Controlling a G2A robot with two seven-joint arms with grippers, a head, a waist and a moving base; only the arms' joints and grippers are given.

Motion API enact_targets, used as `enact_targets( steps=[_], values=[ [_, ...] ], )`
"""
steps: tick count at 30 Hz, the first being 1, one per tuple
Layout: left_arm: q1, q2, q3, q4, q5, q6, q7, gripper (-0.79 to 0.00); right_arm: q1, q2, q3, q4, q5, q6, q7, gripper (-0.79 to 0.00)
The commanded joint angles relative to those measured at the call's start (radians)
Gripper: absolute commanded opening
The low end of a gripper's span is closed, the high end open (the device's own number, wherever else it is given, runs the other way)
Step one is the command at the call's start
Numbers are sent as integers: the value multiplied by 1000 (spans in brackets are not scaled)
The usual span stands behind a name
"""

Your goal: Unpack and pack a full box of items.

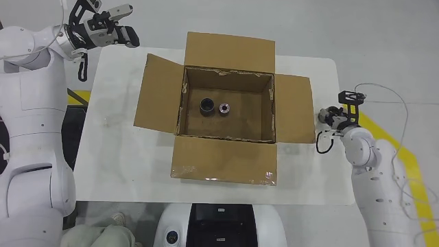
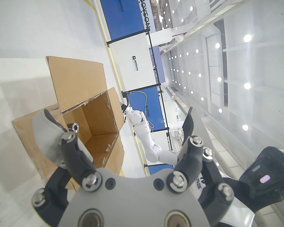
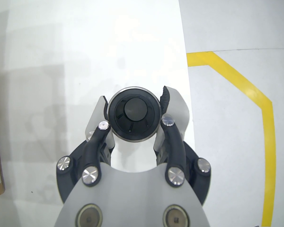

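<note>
An open cardboard box (image 1: 226, 103) stands in the middle of the white table (image 1: 116, 151), its four flaps folded out. On its floor lie a black ring-shaped part (image 1: 206, 106) and a smaller silver one with a pink centre (image 1: 223, 108). My right gripper (image 3: 135, 106) is shut on a round black part with a metal rim (image 3: 135, 116), low over the table's right edge, beside the box's right flap (image 1: 296, 108). My left gripper (image 2: 118, 116) hangs open and empty above the table's far left corner, with the box (image 2: 90, 109) seen beyond it.
Yellow floor tape (image 3: 241, 81) runs past the table's right edge. The box flaps take up much of the table's middle; bare tabletop lies left and right of them.
</note>
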Motion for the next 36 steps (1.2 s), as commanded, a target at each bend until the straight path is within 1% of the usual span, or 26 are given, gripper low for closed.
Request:
enact_targets(
  steps=[1,10,20,24,28,36],
  values=[
    [0,0,0,0,0,0,0,0,-4,0,-1,-7,1,2,-1,-785],
    [0,0,0,0,0,0,0,0,-45,3,-5,-97,-8,13,-15,-785],
    [0,0,0,0,0,0,0,0,-120,9,15,-304,-62,38,-33,-785],
    [0,0,0,0,0,0,0,0,-120,11,16,-379,-93,39,-4,-785],
    [0,0,0,0,0,0,0,0,-115,12,10,-446,-91,28,2,-785],
    [0,0,0,0,0,0,0,0,-87,10,-58,-554,-108,-12,-4,-785]
  ],
)
